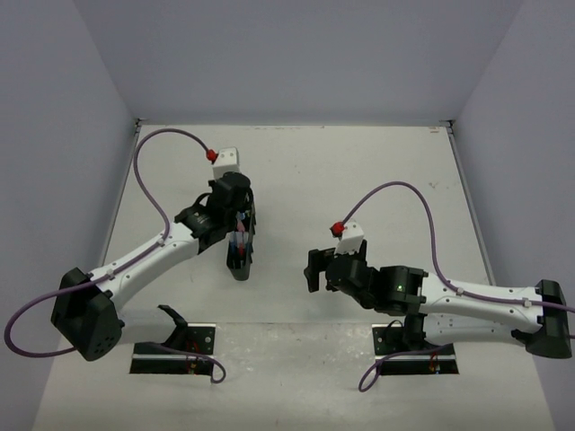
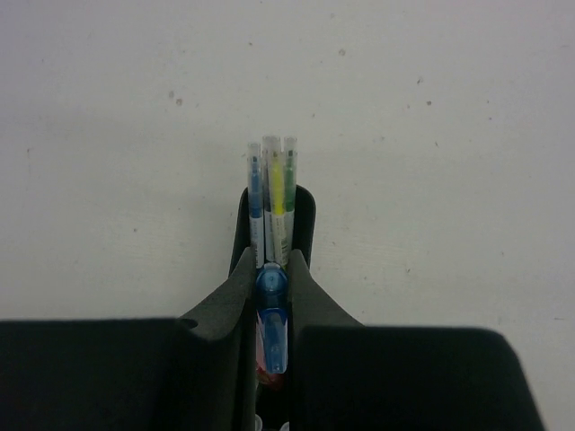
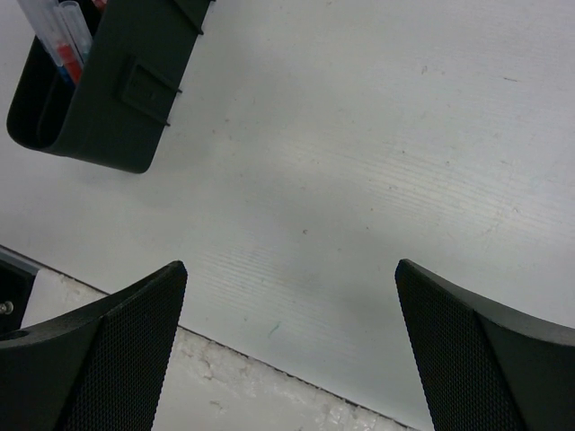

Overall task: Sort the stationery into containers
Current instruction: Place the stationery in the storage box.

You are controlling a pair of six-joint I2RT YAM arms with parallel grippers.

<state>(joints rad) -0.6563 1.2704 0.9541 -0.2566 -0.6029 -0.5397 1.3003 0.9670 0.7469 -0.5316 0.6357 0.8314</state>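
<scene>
Where the top view gives only a dark cluster left of the middle of the table (image 1: 359, 162), my wrist views itemise it.

Organiser (image 2: 305, 220), black: one, lying lengthwise from the near edge toward the far edge.

Pens upright in its end compartment, seen in the left wrist view only: three. Left to right they are blue pen (image 2: 254, 184), yellow pen (image 2: 277, 180) and green pen (image 2: 289, 171), touching side by side.

Short blue piece (image 2: 271, 301): one, pinched in my left gripper (image 2: 271, 269), jaws pressed against its sides above the organiser. A red item under it is too hidden to name.

Red-inked pens (image 3: 65, 40), clear barrels, seen in the right wrist view: two counted at a rounded end of the organiser; the frame crops them.

My right gripper (image 3: 287, 269): one, fingers spread wide, hovering over the table right of the organiser, toward the near edge.
</scene>
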